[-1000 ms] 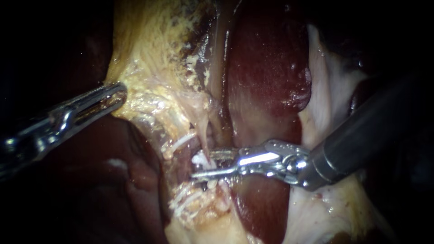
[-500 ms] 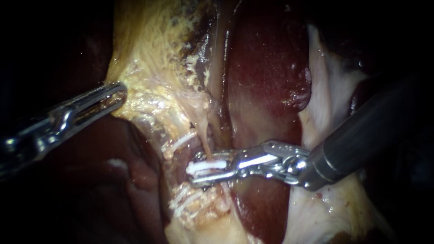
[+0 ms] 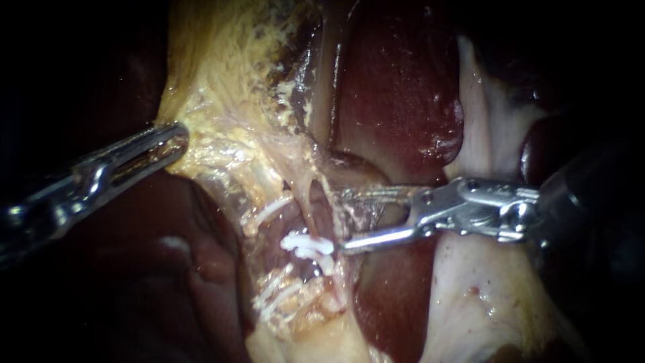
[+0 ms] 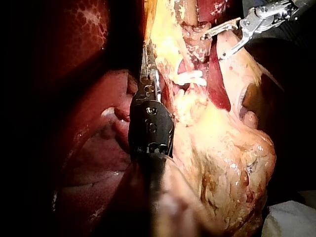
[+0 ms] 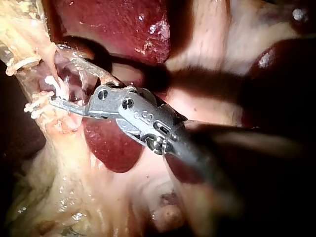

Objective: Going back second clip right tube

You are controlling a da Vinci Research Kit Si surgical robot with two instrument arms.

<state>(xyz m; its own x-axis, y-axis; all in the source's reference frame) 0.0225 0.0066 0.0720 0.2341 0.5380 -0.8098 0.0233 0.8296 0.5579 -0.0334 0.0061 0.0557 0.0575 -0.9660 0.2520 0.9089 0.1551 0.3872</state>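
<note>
Spread wide and holding nothing, the end effector of the right instrument hangs just right of the white clip, its lower jaw tip close beside it. That clip sits across the right tube, left of the dark red liver. Other clips cross a neighbouring tube farther left. At the left, the left instrument has its end effector pinching the edge of the yellow fatty tissue.
</note>
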